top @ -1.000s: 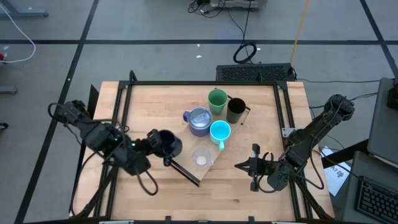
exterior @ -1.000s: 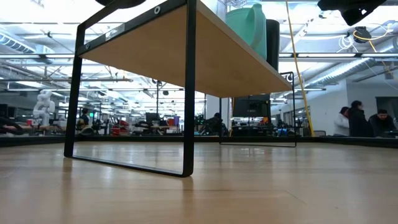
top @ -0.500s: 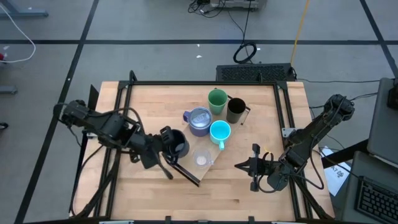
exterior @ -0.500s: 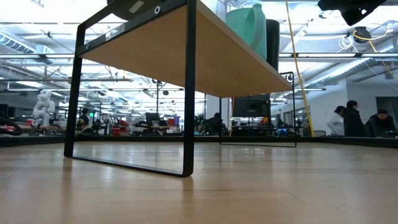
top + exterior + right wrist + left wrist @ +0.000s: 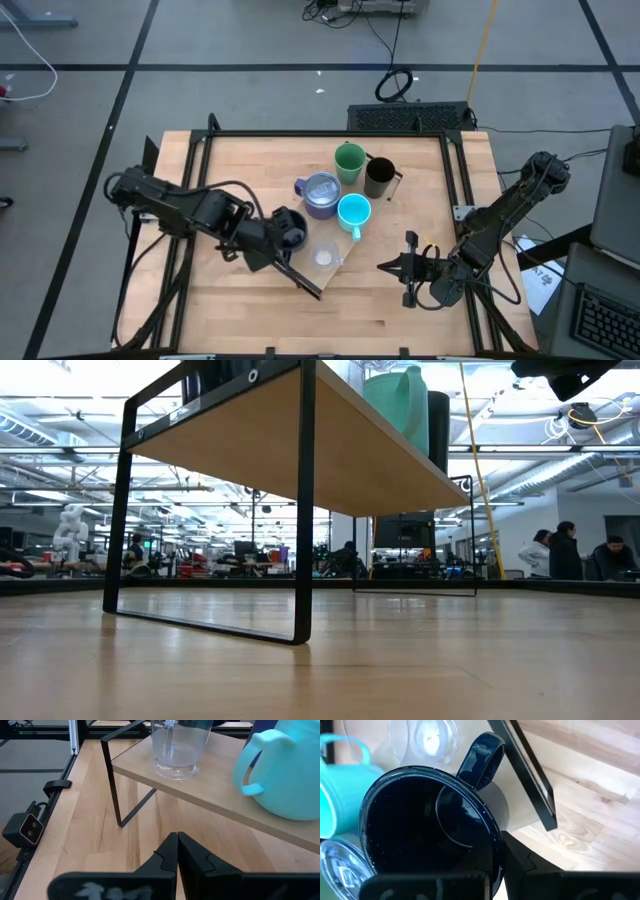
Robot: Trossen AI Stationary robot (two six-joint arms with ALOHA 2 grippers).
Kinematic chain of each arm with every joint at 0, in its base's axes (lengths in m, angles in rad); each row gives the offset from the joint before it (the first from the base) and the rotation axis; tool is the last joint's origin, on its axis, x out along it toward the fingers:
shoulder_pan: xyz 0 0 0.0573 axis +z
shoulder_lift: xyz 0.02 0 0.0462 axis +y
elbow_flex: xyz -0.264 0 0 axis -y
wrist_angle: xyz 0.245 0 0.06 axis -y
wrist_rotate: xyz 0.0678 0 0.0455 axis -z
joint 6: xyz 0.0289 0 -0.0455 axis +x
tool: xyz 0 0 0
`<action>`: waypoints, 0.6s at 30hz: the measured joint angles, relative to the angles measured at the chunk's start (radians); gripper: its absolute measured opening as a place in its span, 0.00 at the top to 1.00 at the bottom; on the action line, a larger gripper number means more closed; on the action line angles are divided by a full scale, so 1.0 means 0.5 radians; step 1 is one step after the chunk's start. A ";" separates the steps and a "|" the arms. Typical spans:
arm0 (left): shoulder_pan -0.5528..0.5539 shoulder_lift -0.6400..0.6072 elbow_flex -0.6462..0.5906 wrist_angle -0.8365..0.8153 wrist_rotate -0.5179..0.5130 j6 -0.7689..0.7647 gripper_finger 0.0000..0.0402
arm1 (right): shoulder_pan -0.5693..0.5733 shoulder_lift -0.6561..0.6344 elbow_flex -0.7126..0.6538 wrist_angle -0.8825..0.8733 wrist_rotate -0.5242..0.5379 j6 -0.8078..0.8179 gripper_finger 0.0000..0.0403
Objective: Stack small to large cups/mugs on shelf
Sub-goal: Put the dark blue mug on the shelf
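Note:
My left gripper is shut on the squat black handled mug, which it holds over the near left end of the shelf. On the shelf stand the tiny clear cup, the cyan mug, the purplish-grey mug, the green cup and the tall black mug. My right gripper waits shut over the table, right of the shelf's near end. My left gripper has the black mug by its wall at the rim, beside the handle. One finger lies on the outside; the other is lost against the dark inside. The fingers slant down from the table's left. The mug hangs tilted, mouth toward the wrist.
The shelf's thin black bracket stands just near of the held mug. A black frame rims the table. In the low view the shelf stands high on its bracket legs, with people in the room far behind.
My left gripper has carried the black mug toward the table's right, from beside the shelf to over its near left end close to the clear cup, sinking a little and rolling at the wrist. It has stayed shut on the mug.

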 joint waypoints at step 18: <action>0.118 0.020 -0.154 0.057 0.072 0.000 0.95 | 0.000 0.000 -0.001 -0.003 -0.012 0.000 1.00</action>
